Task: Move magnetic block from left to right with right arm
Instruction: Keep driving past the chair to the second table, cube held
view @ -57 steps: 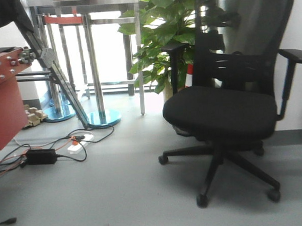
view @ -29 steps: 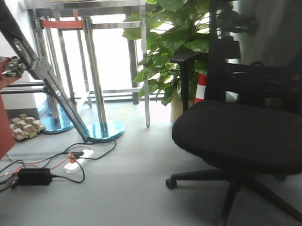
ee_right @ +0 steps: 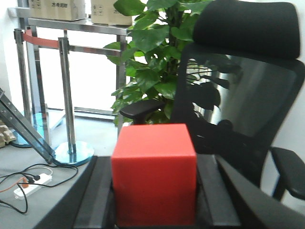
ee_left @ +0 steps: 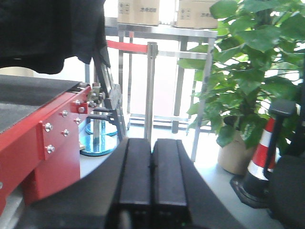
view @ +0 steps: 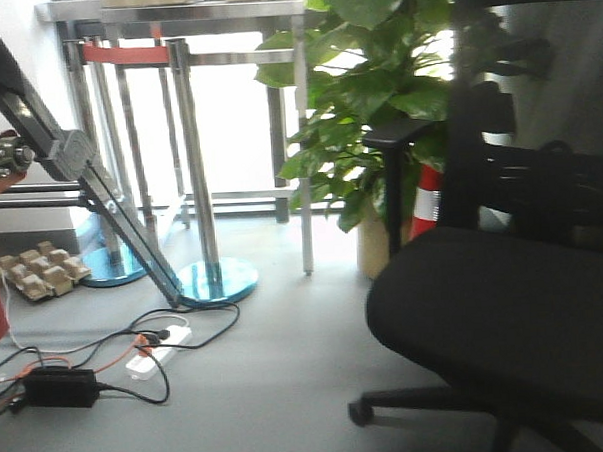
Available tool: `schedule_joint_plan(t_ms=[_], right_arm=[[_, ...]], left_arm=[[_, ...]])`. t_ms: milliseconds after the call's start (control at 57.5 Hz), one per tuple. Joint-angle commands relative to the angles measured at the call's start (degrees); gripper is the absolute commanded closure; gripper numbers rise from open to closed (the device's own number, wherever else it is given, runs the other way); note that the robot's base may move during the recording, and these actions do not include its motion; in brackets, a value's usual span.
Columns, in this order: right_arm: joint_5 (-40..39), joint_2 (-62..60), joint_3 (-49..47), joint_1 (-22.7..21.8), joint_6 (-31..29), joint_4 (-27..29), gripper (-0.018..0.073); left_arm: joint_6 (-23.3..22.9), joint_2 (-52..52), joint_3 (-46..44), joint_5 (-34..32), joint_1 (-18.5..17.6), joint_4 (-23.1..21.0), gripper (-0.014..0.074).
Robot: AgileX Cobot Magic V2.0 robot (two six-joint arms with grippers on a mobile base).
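right gripper (ee_right: 154,162): I see its 2 black fingers (ee_right: 95,200) clamped on the magnetic block (ee_right: 154,174), 1 on each side
magnetic block: red cube, upright, filling the whole gap between those fingers, with the office chair (ee_right: 248,86) behind it
left gripper (ee_left: 152,143): both pads pressed flat together, nothing between them
red table (ee_left: 43,138): at the left of my left wrist view, bolt heads showing along its side
surroundings: potted plant (view: 375,83) just beside the chair, steel stanchions (view: 194,161) joined by a red belt (view: 124,52), 2 cardboard boxes (ee_left: 138,12) on a metal shelf (ee_left: 162,31)
floor: black power brick (view: 58,389) and white power strip (view: 159,352) near each other, loose cables around them
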Motion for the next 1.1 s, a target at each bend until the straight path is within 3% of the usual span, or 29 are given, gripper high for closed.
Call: schedule_joint_plan(t_ms=[0, 1079], right_arm=[[-5.01, 0.77, -1.65, -0.27, -0.42, 0.24, 0.0233], [-5.01, 0.77, -1.65, -0.27, -0.42, 0.24, 0.0233]], left_arm=[[0.14, -0.56, 0.44, -5.23, -0.16, -0.4, 0.0722], [0.14, -0.56, 0.44, -5.23, -0.16, -0.4, 0.0722]])
